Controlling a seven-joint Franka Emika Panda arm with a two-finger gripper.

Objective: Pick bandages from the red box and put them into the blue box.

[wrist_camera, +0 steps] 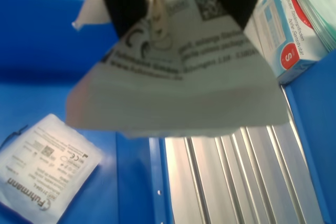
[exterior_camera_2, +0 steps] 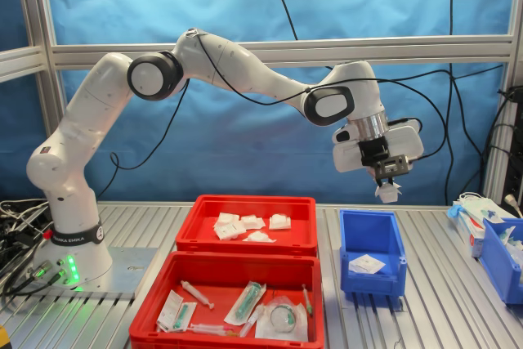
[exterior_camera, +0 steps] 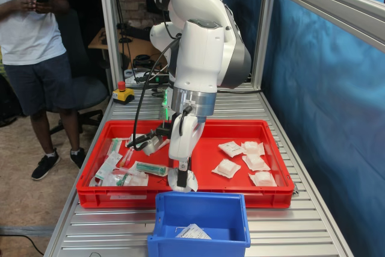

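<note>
My gripper is shut on a white bandage packet and holds it in the air above the inside of the blue box. In the first exterior view the gripper and the held packet hang high over the blue box. In the wrist view the held packet hangs between the black fingers. One bandage lies in the blue box; it also shows in the wrist view. Several bandages lie in the red box.
A second red tray holds syringe packages. A white-and-blue carton and another blue bin stand on the second exterior view's right. Frame posts and a blue curtain surround the table. A person stands on the first exterior view's left.
</note>
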